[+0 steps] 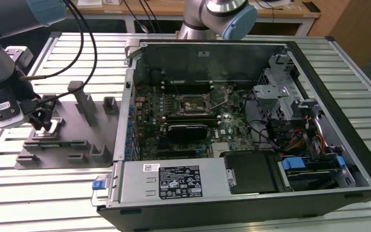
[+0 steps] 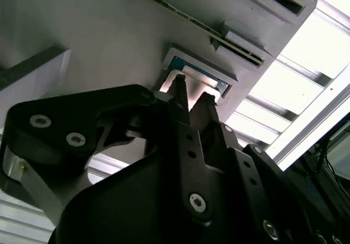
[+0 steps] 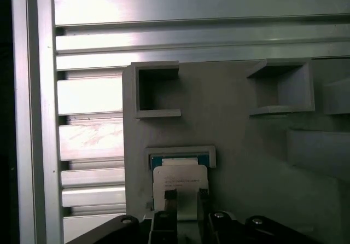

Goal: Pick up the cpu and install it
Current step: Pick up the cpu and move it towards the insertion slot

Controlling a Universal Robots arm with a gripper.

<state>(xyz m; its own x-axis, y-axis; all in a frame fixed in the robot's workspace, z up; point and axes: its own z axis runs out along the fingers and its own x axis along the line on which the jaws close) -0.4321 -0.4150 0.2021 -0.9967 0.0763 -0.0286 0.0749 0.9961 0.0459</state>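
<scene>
The small flat square cpu with its pale silver-beige top plate [image 3: 180,177] lies in a shallow recess of the grey moulded fixture tray [image 1: 76,145], which sits on the slatted aluminium surface [image 1: 56,193] at the exterior view's left. This is well apart from the black square socket frame [image 1: 192,104] in the middle of the green motherboard inside the open black computer case [image 1: 349,121]. The black gripper [image 3: 186,196] is right at the chip in both wrist views, with a thin slot of bright plate showing between its tips. Whether the fingers are pinching the chip or only parted a little over it cannot be told. The chief risk seems to be a poor hold: the tips look set towards one edge of the plate, not across its middle, so the thin chip could tilt, catch on the recess wall or slip free on lifting. Pressing down too hard could jam it in the pocket or mark the plate. The raised grey posts [image 1: 82,99] of the tray stand near the arm, and the case wall rises between tray and socket, so a low carry could clip either. A chip held crooked would also meet the socket skewed.
</scene>
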